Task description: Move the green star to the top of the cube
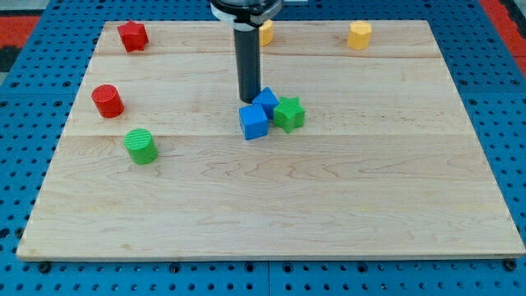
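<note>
My tip [249, 100] beside the blue cluster

I carry no pincer, only a rod; its end touches the blue cube [254, 121] from the view's top-left. The green star [288, 113] sits against that cube's right, below-right of another blue block [266, 100].

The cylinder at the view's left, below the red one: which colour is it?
Green. The green cylinder shows clearly in the camera view.

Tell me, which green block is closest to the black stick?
The green star, right of the blue blocks beside my tip. The green cylinder sits far off left.
</note>
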Robot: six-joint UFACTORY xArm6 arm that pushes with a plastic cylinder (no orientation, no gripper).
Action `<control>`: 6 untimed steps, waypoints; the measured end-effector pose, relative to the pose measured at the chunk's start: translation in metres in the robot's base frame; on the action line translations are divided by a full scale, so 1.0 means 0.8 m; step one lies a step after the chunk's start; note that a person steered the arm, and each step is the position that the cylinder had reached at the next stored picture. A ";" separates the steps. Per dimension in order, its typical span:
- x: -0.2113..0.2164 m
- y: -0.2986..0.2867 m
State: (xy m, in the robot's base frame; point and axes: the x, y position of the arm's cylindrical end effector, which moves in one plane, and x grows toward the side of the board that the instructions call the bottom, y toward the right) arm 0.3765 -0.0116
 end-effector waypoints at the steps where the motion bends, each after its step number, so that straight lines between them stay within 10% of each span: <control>1: 0.013 0.024; 6: 0.062 0.133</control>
